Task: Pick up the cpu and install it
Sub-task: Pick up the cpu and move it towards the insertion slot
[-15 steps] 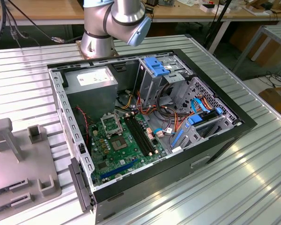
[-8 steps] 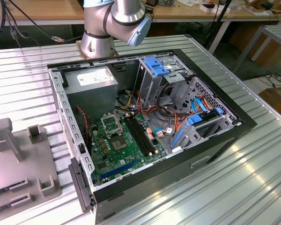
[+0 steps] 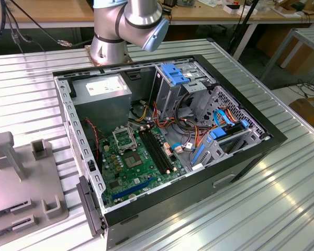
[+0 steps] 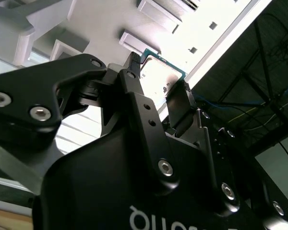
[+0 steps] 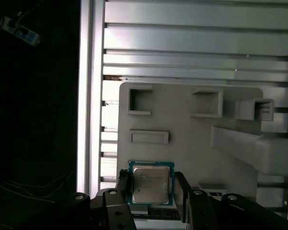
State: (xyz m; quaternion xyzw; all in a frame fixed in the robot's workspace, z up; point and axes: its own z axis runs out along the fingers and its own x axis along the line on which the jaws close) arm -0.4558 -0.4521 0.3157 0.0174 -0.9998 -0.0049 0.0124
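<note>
The gripper (image 5: 151, 178) has its fingers (image 5: 123, 186) snug against two sides of the cpu (image 5: 151, 184), at one end of the grey holder tray (image 5: 182, 120). The cpu looks light, thin, stiff and easy to hurt, so I think its side edges are the safe place to hold

A ribbed metal table (image 3: 261, 198) gleams under bright light, with wooden workbenches (image 3: 42, 10) behind and cardboard boxes (image 3: 309, 112) beside.

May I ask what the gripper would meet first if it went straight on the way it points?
The cpu, directly ahead of the gripper in both wrist views; the grey fixture plate lies beyond it. Whether they touch is unclear.
</note>
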